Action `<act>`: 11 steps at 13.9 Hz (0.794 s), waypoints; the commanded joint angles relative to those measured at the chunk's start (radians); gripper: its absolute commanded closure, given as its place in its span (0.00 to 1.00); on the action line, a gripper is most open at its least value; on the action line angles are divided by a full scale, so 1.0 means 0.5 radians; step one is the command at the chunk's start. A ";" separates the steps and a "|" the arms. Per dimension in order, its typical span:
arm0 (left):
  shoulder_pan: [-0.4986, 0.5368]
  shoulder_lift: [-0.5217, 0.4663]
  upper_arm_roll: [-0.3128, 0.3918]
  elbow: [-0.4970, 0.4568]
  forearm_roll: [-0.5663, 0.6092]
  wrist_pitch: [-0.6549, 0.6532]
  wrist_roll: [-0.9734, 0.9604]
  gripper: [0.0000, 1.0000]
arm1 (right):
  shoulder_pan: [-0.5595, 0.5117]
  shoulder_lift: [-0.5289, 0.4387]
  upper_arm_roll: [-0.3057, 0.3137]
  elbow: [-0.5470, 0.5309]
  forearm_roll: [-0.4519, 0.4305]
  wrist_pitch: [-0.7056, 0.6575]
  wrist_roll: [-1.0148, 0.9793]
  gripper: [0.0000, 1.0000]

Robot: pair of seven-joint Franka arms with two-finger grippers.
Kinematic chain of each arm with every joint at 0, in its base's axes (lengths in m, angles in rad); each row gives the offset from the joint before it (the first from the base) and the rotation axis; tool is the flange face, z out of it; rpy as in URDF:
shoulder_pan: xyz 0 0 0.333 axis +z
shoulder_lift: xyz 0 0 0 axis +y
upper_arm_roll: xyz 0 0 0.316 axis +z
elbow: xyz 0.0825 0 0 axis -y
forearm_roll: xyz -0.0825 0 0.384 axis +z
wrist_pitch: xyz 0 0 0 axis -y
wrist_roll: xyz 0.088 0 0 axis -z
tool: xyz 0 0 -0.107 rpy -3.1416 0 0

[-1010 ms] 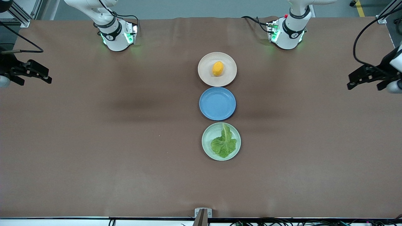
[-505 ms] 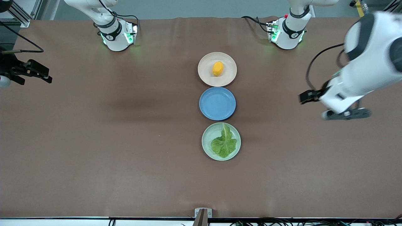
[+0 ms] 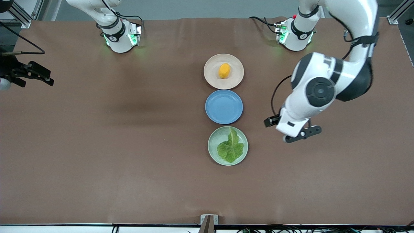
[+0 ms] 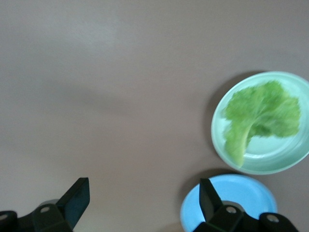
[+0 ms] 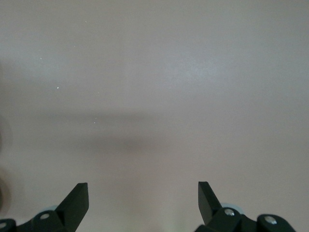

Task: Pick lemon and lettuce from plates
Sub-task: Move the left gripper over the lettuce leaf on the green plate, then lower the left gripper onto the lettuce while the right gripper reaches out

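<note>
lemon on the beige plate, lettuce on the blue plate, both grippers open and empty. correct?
One error: the lettuce lies on the mint green plate, not the blue plate, which is bare; the front view shows it. The lemon is on the beige plate; left gripper and right gripper are open, empty.

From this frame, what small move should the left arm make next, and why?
Probably carry the left claw sideways until it is over the lettuce, then lower it. The claw is open and empty above bare table beside the mint plate, and the leaf lies untouched. The right claw waits, open.
</note>
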 commanded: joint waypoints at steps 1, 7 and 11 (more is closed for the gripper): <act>-0.093 0.147 0.013 0.067 -0.019 0.107 -0.417 0.00 | 0.015 -0.056 -0.003 -0.048 -0.003 0.006 0.026 0.00; -0.250 0.540 0.010 0.315 -0.038 0.560 -1.537 0.00 | 0.003 -0.013 -0.009 0.013 -0.009 0.006 0.029 0.00; -0.302 0.730 0.007 0.324 -0.038 1.072 -2.053 0.00 | 0.000 -0.004 -0.015 0.022 -0.006 0.009 0.011 0.00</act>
